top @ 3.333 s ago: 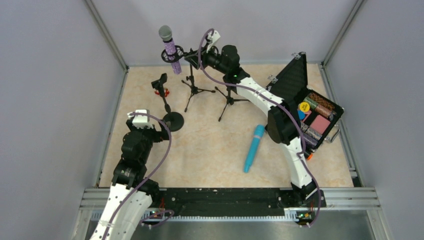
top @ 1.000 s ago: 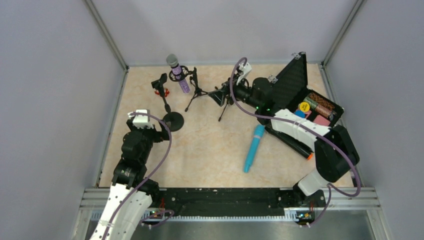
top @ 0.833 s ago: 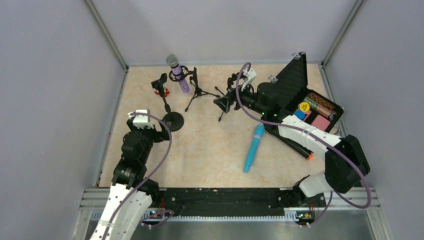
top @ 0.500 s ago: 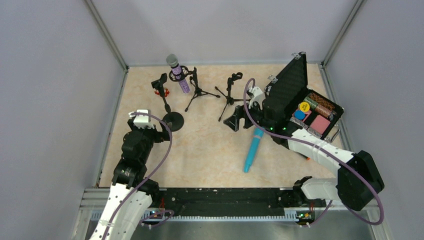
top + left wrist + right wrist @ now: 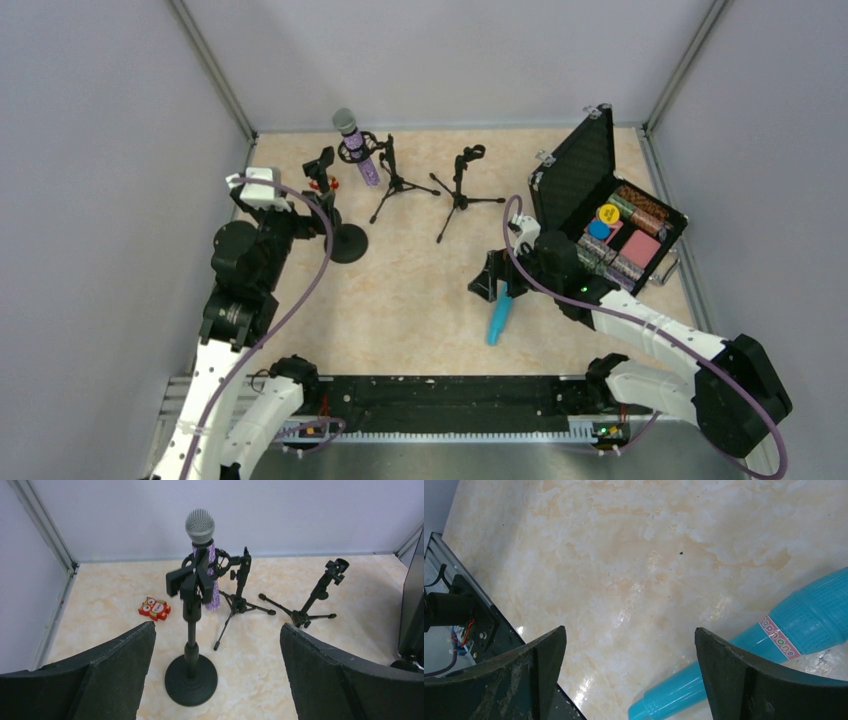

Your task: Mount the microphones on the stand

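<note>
The glittery purple microphone (image 5: 356,146) with its silver head (image 5: 200,526) sits in the ring of a tripod stand (image 5: 238,602) at the back. A second tripod stand (image 5: 460,190) has nothing in it. The round-base stand (image 5: 346,242) carries a clip (image 5: 191,579) that holds nothing. The turquoise microphone (image 5: 498,318) lies flat on the table. My right gripper (image 5: 493,285) hovers open over its upper half. In the right wrist view the turquoise microphone (image 5: 804,625) runs under the right finger, its tail end between the open fingers of the right gripper (image 5: 630,630). My left gripper (image 5: 217,627) is open, facing the round-base stand (image 5: 191,680).
An open black case (image 5: 585,175) holding small coloured items stands at the right. A small red owl toy (image 5: 155,608) lies behind the round-base stand. The metal rail (image 5: 450,390) with the arm bases runs along the near edge.
My right arm has swung back from the stands and come down over the turquoise microphone. My left arm has lifted and moved toward the round-base stand. The purple microphone stays in its stand.
</note>
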Controlling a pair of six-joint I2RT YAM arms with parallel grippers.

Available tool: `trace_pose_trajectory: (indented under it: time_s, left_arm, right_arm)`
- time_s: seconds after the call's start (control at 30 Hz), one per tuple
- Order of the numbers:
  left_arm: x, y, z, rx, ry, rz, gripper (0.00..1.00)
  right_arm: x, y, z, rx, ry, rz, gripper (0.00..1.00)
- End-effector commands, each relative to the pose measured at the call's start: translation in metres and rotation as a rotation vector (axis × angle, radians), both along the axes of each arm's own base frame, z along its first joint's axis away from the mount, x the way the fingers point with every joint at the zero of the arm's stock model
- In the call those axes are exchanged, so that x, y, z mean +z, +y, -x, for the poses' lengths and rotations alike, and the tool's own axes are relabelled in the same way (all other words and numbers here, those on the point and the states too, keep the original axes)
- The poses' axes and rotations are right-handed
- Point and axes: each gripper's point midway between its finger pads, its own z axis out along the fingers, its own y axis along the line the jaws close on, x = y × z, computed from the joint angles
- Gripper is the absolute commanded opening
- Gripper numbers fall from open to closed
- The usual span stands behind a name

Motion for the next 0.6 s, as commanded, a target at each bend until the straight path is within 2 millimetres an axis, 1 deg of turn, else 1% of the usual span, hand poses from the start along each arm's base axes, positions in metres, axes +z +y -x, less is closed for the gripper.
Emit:
trace_pose_trajectory:
  time_s: [0.0,0.27,0.33,0.5,0.57]
  left_arm:
    - [0.040,-0.008,-0.021,-0.027,-0.061,-0.036,0.98]
    - [0.042,-0.005,-0.062,0.019,0.027,-0.103,0.99]
    - [0.036,-0.006,-0.073,0.024,0.058,-0.120,0.99]
    - [0.015,-0.008,-0.090,0.007,0.154,-0.205,0.99]
    - [0.007,-0.004,-0.095,0.031,0.176,-0.223,0.99]
  right_arm:
    - [0.012,0.004,-0.008,-0.011,-0.013,-0.024,0.96]
    - [0.005,0.002,-0.007,-0.013,0.007,-0.010,0.96]
    - [0.004,0.003,-0.007,-0.013,0.009,-0.008,0.96]
    - [0.001,0.002,-0.007,-0.018,0.013,0.000,0.96]
    - [0.000,0.001,-0.008,-0.021,0.015,0.003,0.97]
